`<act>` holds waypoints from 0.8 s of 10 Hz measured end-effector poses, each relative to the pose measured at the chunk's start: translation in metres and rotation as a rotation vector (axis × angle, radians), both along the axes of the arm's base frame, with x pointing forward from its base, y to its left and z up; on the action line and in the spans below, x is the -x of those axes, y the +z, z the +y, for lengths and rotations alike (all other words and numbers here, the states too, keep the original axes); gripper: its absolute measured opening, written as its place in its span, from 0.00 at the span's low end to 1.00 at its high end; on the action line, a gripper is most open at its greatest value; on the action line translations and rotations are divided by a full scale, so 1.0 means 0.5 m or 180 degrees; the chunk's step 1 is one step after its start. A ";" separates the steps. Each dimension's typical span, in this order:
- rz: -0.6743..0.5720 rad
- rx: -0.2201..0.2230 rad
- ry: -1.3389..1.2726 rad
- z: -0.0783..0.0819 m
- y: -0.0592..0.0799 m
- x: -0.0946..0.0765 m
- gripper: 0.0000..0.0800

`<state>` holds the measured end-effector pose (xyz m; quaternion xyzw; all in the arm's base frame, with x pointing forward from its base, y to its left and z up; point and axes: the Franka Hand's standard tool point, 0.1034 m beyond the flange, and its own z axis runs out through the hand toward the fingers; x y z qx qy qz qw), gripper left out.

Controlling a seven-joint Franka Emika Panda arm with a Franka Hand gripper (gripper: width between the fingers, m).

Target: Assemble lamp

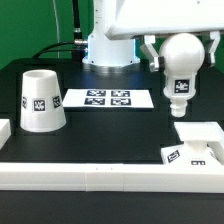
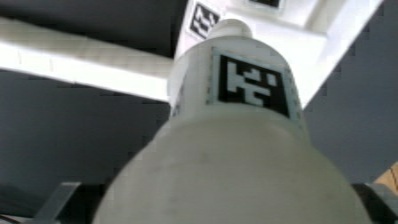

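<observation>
My gripper (image 1: 183,50) is shut on the white rounded bulb (image 1: 181,84) and holds it in the air at the exterior view's right, neck down, tag facing the camera. The flat square base (image 1: 200,140) lies on the table below it, apart from it. In the wrist view the bulb (image 2: 231,120) fills the frame between my gripper's (image 2: 217,205) dark fingers (image 2: 63,200), and its neck points toward the base (image 2: 338,40). The tapered shade (image 1: 40,100) stands wide end down at the exterior view's left.
The marker board (image 1: 105,98) lies flat at the middle back, in front of the arm's base. A long white border rail (image 1: 100,175) runs along the table's front edge and also shows in the wrist view (image 2: 71,55). A green wall stands behind.
</observation>
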<state>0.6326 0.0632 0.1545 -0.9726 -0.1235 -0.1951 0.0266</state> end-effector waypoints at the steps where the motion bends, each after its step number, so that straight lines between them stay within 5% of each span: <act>1: 0.0001 -0.0012 0.0009 0.006 0.001 -0.017 0.72; 5: 0.0012 0.0001 0.0033 0.009 -0.006 -0.013 0.72; 8: -0.0006 0.0140 0.0348 0.056 -0.014 -0.014 0.72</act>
